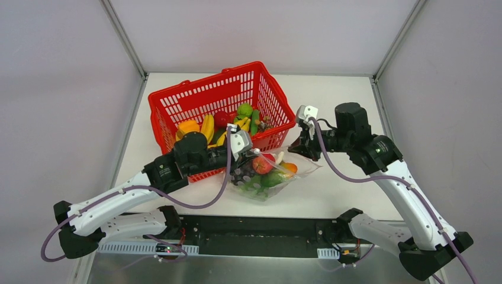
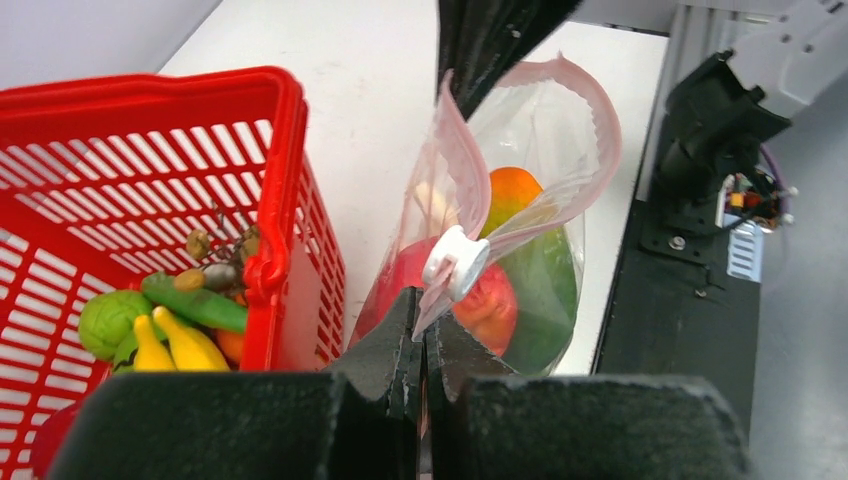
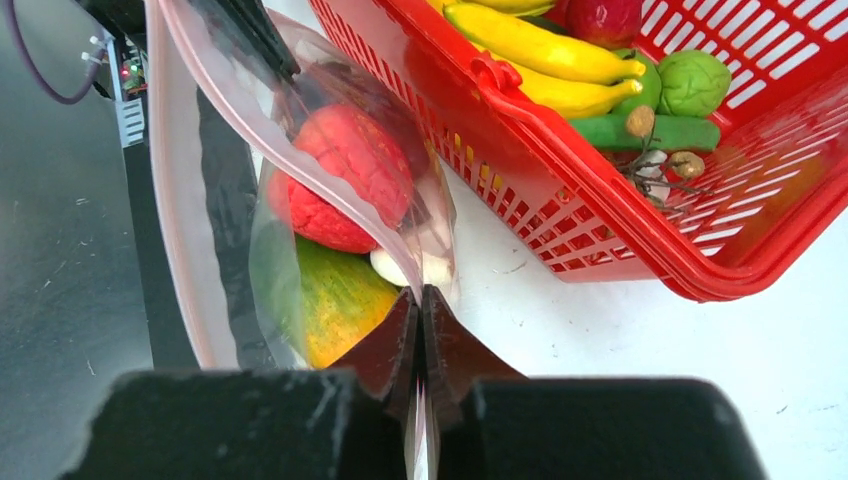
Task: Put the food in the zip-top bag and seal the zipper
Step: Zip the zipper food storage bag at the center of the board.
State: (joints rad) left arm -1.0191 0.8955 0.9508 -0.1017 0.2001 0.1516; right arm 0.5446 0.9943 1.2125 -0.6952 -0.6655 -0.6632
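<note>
The zip-top bag [image 1: 269,177] lies in front of the basket, stretched between both grippers. It holds a red apple [image 2: 492,305], a green-and-orange [image 2: 512,190] mango, green pieces [image 2: 548,285], purple grapes [image 1: 243,173] and white garlic [image 3: 400,268]. My left gripper [image 2: 421,312] is shut on the pink zipper [image 2: 592,100] end, just below a white slider [image 2: 455,262]. My right gripper [image 3: 420,298] is shut on the bag's opposite edge. The pink mouth bows open between them. In the top view the left gripper [image 1: 247,155] is at the bag's left and the right gripper [image 1: 301,147] at its right.
The red mesh basket [image 1: 177,94] stands behind the bag, close to my left gripper. It holds yellow bananas [image 1: 207,127], an orange piece [image 1: 188,126], a red fruit [image 1: 221,118] and green lettuce [image 1: 244,110]. A black base strip [image 1: 254,234] runs along the near edge.
</note>
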